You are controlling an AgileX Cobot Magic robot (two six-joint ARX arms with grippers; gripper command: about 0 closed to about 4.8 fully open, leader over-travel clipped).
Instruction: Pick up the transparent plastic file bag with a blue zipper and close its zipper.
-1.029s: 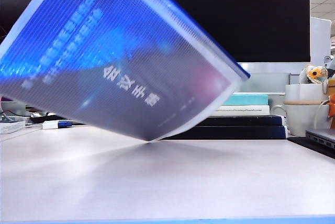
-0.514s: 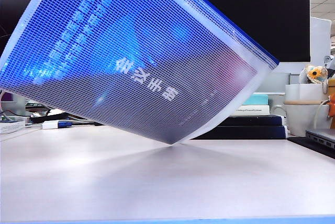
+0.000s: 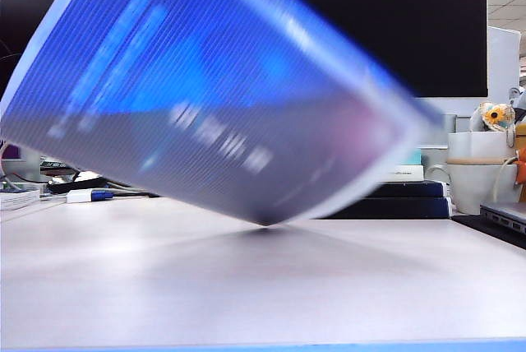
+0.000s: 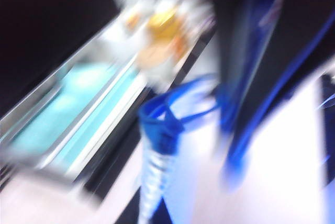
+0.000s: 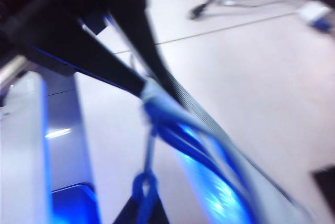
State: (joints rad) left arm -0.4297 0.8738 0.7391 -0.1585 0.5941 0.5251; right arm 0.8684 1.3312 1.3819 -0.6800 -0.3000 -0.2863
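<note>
The file bag [image 3: 222,97] hangs tilted in the air and fills most of the exterior view, blurred, with its lowest corner just at the table [image 3: 263,294]. Neither gripper shows in that view. In the left wrist view my left gripper [image 4: 152,216] is shut on the bag's edge, where the blue zipper [image 4: 157,135] ends in a cord loop [image 4: 183,101]. The right wrist view shows the cord loop [image 5: 146,182] hanging loose below my right gripper [image 5: 144,216], which is shut on the bag's edge. The bag's zipper edge [image 5: 209,150] slants away beside it.
A stack of books [image 3: 394,192] lies at the back right, with white mugs [image 3: 477,179] and a small plush toy [image 3: 497,115] beside it. A laptop corner [image 3: 505,219] sits at the right edge. Small items [image 3: 90,196] lie at the back left before a dark monitor [image 3: 411,23].
The bag has swung in the air, and its right corner has shifted rightward. It is motion-blurred now. Its low corner stays near the table.
</note>
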